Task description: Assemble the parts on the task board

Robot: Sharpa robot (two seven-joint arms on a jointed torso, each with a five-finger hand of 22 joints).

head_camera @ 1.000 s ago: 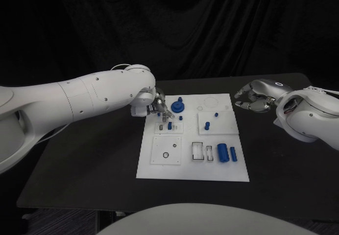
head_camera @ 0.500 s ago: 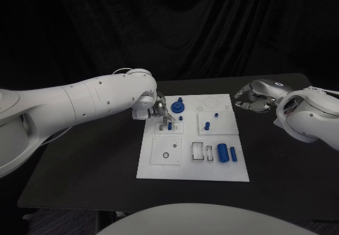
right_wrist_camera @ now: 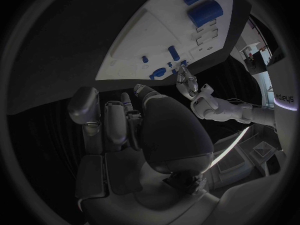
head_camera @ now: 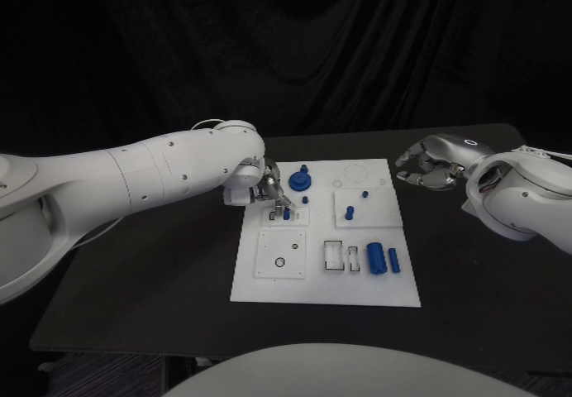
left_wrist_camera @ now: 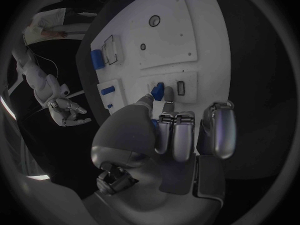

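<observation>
The left hand [head_camera: 264,187] is seen at the far left part of the white task board [head_camera: 328,285], its fingertips [left_wrist_camera: 167,105] beside a small blue peg [left_wrist_camera: 157,90]; whether the peg is pinched cannot be told. The right hand [head_camera: 429,164] is held off the board's far right corner, fingers curled on nothing. 2 blue cylinders [head_camera: 383,257] lie near the board's right edge.
</observation>
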